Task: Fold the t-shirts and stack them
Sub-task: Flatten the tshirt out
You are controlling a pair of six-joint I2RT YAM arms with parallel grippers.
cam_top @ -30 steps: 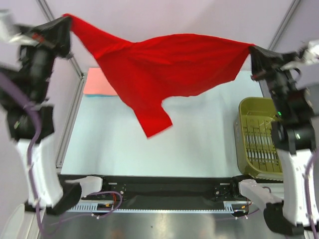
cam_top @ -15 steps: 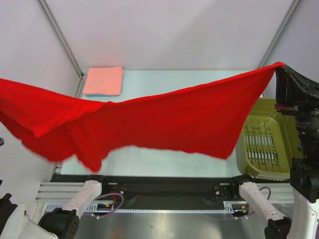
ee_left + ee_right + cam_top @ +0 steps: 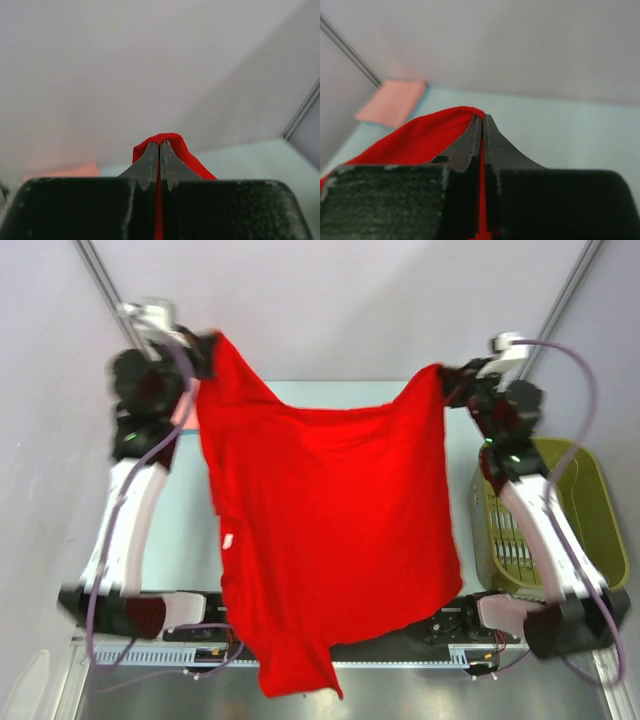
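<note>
The red t-shirt [image 3: 330,540] hangs spread out between both arms, draping from the far side of the table down past the near edge. My left gripper [image 3: 212,348] is shut on its upper left corner, red cloth [image 3: 172,145] pinched between the jaws [image 3: 159,144]. My right gripper [image 3: 443,380] is shut on the upper right corner, the cloth [image 3: 420,137] running off to the left of the closed jaws [image 3: 483,118]. The folded salmon-pink t-shirt [image 3: 392,102] lies at the far left corner of the table; in the top view the red shirt and left arm hide it.
An olive-green plastic basket [image 3: 590,510] stands at the right edge of the table, partly behind the right arm. The pale table top [image 3: 190,550] shows left of the hanging shirt. Grey walls and frame posts [image 3: 95,275] close the back.
Both grippers swung from wide apart and near to the far side of the table, closer together. The red shirt went from stretched sideways to hanging long toward the near edge.
</note>
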